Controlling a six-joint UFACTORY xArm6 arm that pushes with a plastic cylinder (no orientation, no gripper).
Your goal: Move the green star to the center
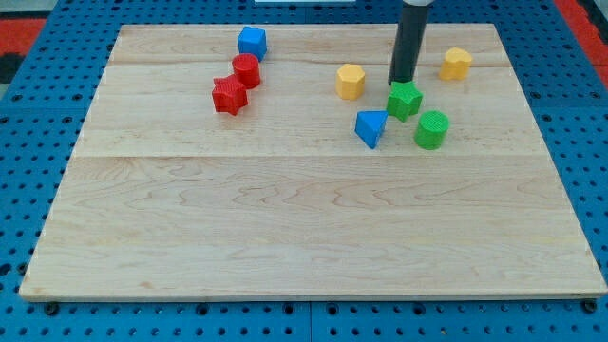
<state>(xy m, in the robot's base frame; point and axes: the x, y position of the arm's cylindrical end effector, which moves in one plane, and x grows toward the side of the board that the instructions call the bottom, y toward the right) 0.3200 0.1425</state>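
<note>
1. The rod runs out of the view's top edge, so the arm above it is cut off; only the dark shaft shows
2. My tip (pixel 402 81) comes down just at the top edge of the green star (pixel 405 100); whether it actually touches is hard to tell, since the star's upper face sits right against the rod's end
3. There are no jaws to open or shut here: it is a plain rod and it holds nothing
4. The green star lies directly below the tip toward the view's bottom, in the right upper part of the wooden board (pixel 285 237), well off the middle
5. Beside the tip: a yellow hexagon-like block (pixel 351 81) to the view's left, another yellow block (pixel 456 64) to the right
6. Below the star: a blue block (pixel 370 127), shape unclear, and a green cylinder (pixel 431 129)
7. Far to the tip's left: a blue cube (pixel 252 41), a red cylinder (pixel 246 70), a red star (pixel 229 96)
</note>
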